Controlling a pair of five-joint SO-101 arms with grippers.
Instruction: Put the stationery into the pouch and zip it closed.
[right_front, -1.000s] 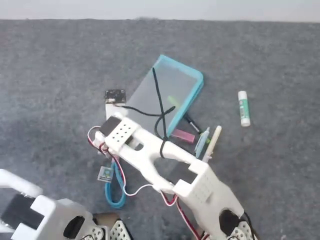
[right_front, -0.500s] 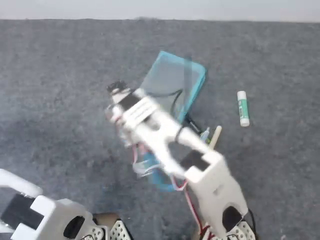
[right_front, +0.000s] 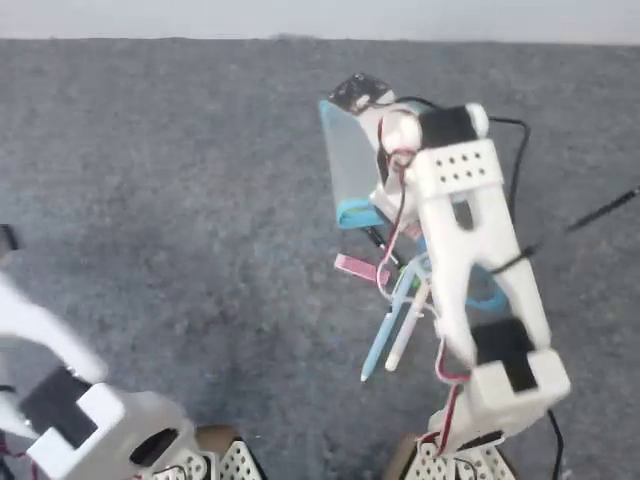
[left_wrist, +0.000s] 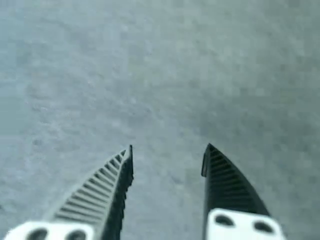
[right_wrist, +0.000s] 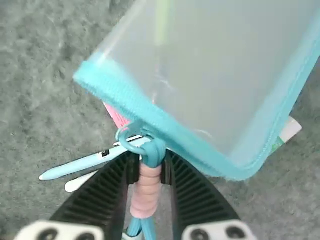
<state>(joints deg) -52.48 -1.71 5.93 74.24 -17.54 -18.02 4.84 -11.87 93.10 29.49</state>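
Grippers: right gripper (right_wrist: 150, 157) clamps the zipper pull (right_wrist: 147, 192) of the pouch (right_wrist: 220, 65); left gripper (left_wrist: 169, 150) half open, empty, above carpet (left_wrist: 150, 60).

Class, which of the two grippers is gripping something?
The right gripper, shut on the pink zip pull of the pouch; the left gripper is open above the carpet.
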